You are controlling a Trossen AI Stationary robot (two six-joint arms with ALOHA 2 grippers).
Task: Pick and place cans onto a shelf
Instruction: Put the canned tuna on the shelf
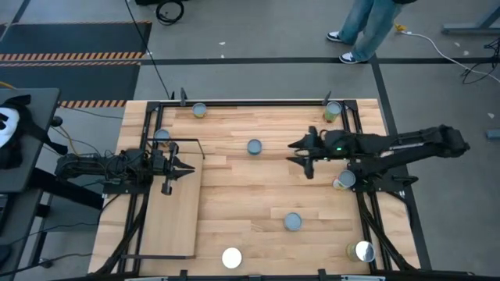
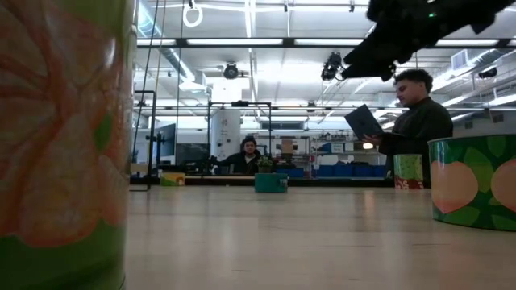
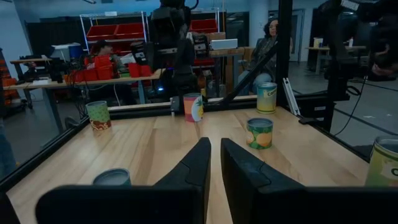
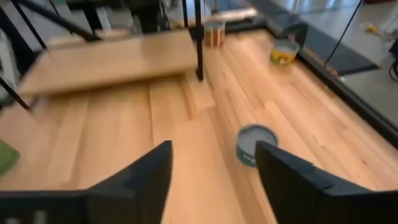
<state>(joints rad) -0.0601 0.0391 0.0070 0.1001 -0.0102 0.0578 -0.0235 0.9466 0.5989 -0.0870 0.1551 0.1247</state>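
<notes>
Several cans stand scattered on the tabletop. One blue-topped can (image 1: 254, 147) stands upright near the middle. My right gripper (image 1: 301, 153) hovers open above the table just right of it, tilted down toward it; in the right wrist view the can (image 4: 255, 144) sits ahead of the open fingers (image 4: 214, 180), untouched. The shelf (image 1: 173, 209), a light-wood board in a black frame, lies at the left. My left gripper (image 1: 184, 166) is held level over the shelf's far part, shut and holding nothing (image 3: 215, 163).
Other cans stand at the far edge (image 1: 199, 110) (image 1: 333, 112), beside the shelf's far corner (image 1: 162, 135), under the right arm (image 1: 344, 180), and toward the near edge (image 1: 293, 222) (image 1: 232, 257) (image 1: 364, 251). People are in the room beyond the table.
</notes>
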